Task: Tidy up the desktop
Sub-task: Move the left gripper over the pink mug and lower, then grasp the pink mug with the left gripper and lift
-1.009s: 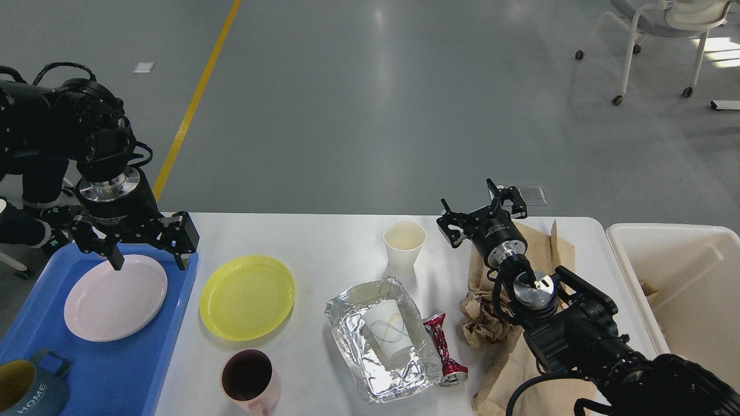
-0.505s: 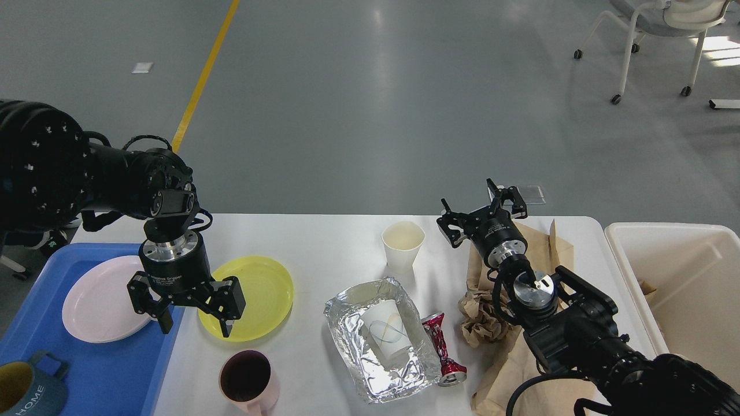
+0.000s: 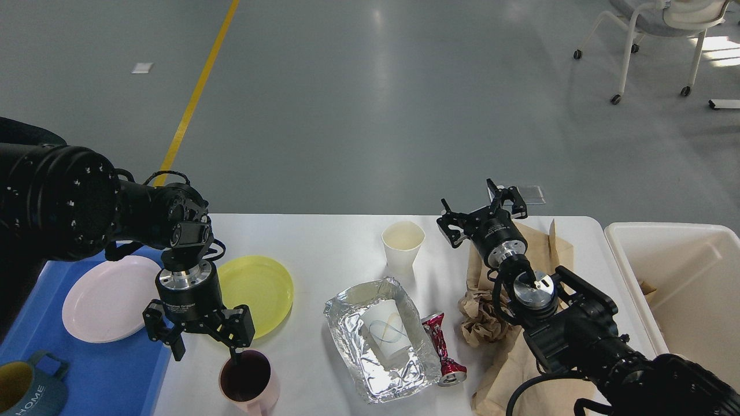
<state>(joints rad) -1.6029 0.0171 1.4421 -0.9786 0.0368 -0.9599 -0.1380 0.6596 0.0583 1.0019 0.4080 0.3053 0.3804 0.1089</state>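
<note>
The white desktop [image 3: 324,242] carries a yellow plate [image 3: 263,289], a pink mug [image 3: 250,381], a white paper cup [image 3: 403,244], a foil tray [image 3: 381,338] with a paper cup lying in it, a crushed red can [image 3: 444,349] and crumpled brown paper [image 3: 491,318]. My left gripper [image 3: 206,349] is open and points down. Its right finger sits at the pink mug's far rim and its left finger is over the blue tray's edge. My right gripper [image 3: 483,211] is open at the back right, above the brown paper, holding nothing.
A blue tray [image 3: 110,370] at the left holds a pink plate [image 3: 104,297] and a teal mug [image 3: 26,390]. A cream-white bin [image 3: 676,277] stands off the table's right end. A chair [image 3: 659,34] is far back on the floor.
My left gripper has swung from over the pink plate on the tray, past the yellow plate, down to the pink mug. The right arm has not moved.
</note>
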